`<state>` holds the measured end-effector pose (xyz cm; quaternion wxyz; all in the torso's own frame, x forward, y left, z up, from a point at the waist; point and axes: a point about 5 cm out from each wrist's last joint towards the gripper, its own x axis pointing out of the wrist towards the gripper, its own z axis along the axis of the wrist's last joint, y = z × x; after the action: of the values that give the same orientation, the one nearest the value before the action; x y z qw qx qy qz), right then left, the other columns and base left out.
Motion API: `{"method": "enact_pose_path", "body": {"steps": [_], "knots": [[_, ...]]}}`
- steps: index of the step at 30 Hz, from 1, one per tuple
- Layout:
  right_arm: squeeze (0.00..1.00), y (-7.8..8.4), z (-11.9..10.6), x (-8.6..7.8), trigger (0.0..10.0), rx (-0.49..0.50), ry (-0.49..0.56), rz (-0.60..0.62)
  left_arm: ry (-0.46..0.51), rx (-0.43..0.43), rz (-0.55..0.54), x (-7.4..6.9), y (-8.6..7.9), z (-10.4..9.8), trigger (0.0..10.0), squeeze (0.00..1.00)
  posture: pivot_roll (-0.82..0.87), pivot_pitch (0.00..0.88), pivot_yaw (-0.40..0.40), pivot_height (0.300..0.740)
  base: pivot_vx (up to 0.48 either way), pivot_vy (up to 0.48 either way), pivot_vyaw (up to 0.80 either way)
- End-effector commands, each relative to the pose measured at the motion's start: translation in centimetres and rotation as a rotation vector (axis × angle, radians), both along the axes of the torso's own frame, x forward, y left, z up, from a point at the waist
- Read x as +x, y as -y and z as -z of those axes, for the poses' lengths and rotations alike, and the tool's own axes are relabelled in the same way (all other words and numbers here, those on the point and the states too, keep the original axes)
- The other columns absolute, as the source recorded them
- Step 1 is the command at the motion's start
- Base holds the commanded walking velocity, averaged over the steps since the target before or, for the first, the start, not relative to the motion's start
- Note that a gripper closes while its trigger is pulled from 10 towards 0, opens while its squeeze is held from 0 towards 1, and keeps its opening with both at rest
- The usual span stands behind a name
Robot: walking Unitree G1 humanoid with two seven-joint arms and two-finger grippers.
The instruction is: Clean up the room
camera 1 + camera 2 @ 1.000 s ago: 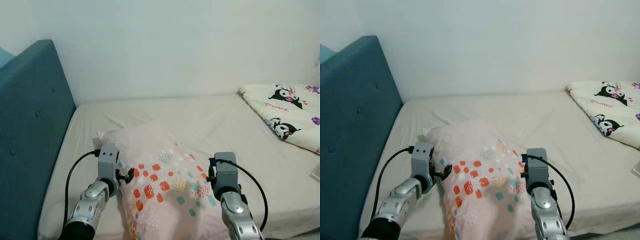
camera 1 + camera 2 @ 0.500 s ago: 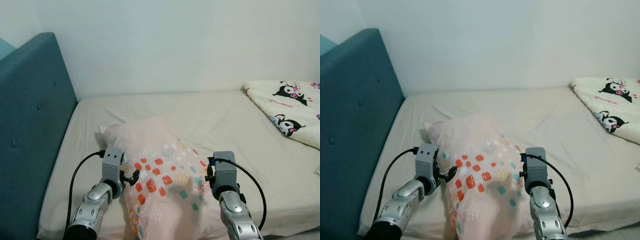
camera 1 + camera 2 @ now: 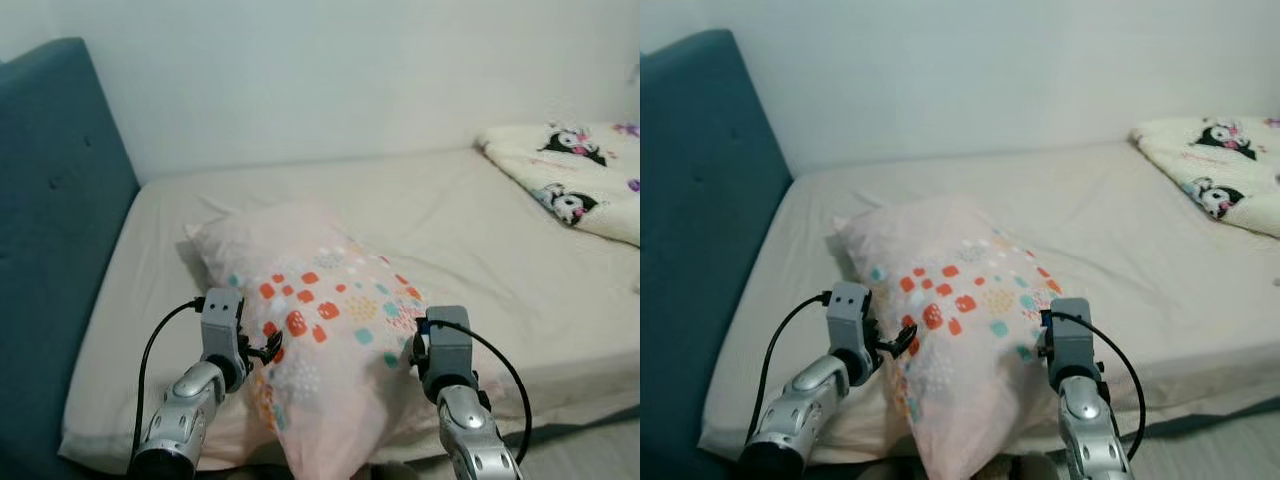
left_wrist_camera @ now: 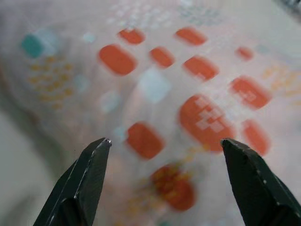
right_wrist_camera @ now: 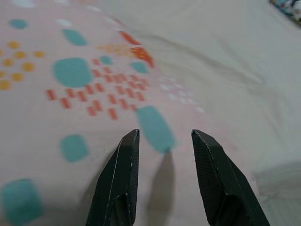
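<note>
A pink pillow (image 3: 330, 320) with orange and teal spots lies on the bed between my two arms, and its near end hangs over the front edge of the mattress (image 3: 470, 230). My left gripper (image 3: 266, 350) is against the pillow's left side. In the left wrist view this gripper (image 4: 164, 143) stands wide open, and the spotted fabric lies close ahead of it. My right gripper (image 3: 420, 348) is at the pillow's right side. In the right wrist view it (image 5: 164, 136) is open by a narrow gap, with its fingertips (image 5: 128, 141) held above the fabric.
A teal padded headboard (image 3: 50, 200) rises on the left of the bed. A white blanket (image 3: 570, 190) with black cartoon figures lies bunched at the far right. A white wall stands behind. A strip of floor (image 3: 600, 450) shows beyond the bed's near right edge.
The camera has drawn back and tilted down, so the bed's front edge now shows. The pillow stays between both grippers, its near end drooping over that edge.
</note>
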<state>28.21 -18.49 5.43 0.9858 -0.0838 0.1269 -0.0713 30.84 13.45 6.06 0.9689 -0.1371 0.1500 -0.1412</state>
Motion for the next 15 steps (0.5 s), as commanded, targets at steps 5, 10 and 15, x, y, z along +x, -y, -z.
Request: {"method": "enact_pose_path", "body": {"steps": [5,10,15], "knots": [[0.00,0.2,-1.2,0.5,10.0,0.021,0.066,0.005,-0.059,-0.179,-0.117,0.5,-1.0,0.2,10.0,1.00,-0.02,0.027,0.003,0.616,0.000,0.000,0.00],[0.00,0.6,-1.3,0.7,10.0,0.008,0.064,0.011,-0.130,-0.289,-0.210,0.8,-1.8,1.0,10.0,1.00,-0.02,0.041,0.000,0.616,0.000,0.000,0.00],[0.00,0.9,-1.5,1.0,10.0,0.009,0.066,0.014,-0.142,-0.309,-0.238,0.9,-2.1,1.1,10.0,1.00,-0.03,0.059,0.001,0.616,0.000,0.000,0.00]]}}
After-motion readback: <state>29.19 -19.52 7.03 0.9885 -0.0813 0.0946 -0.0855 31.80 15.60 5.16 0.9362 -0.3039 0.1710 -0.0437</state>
